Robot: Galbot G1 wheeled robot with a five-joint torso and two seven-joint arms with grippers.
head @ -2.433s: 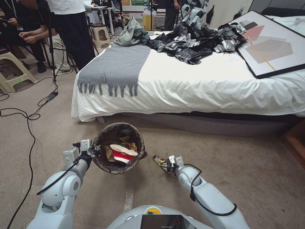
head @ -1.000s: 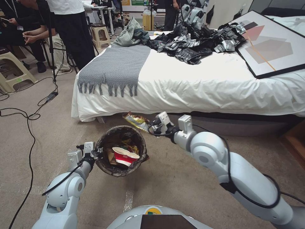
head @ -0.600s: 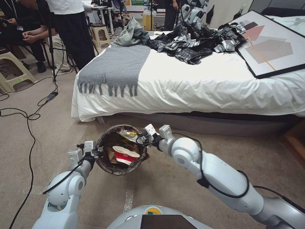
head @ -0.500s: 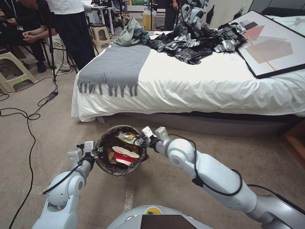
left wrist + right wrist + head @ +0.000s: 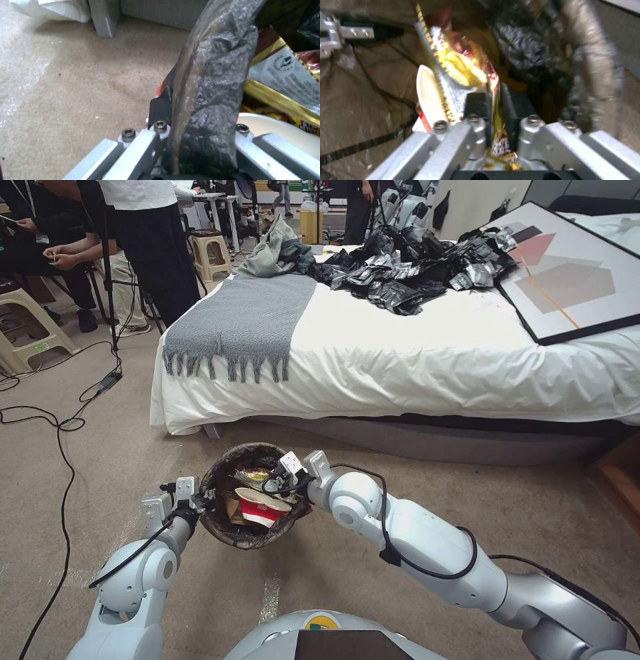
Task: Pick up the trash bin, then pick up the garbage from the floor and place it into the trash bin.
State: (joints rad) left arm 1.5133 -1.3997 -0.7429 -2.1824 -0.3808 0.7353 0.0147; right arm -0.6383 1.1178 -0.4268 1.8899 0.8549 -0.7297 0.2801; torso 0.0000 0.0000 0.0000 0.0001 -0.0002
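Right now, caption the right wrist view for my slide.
Right gripper fingers open to release a yellow snack wrapper inside the lined trash bin, beside a red-and-white cup.

The right gripper (image 5: 494, 105) has its two dark jaws opening around a shiny yellow and red snack wrapper (image 5: 463, 65). The wrapper sticks out past the jaws, down into the trash bin (image 5: 586, 57). The dark, crinkly bag liner (image 5: 520, 47) covers the bin's inside wall all around. A red-and-white paper cup (image 5: 426, 95) lies just beside the wrapper. On the far side, the left gripper (image 5: 340, 35) is at the bin's rim.
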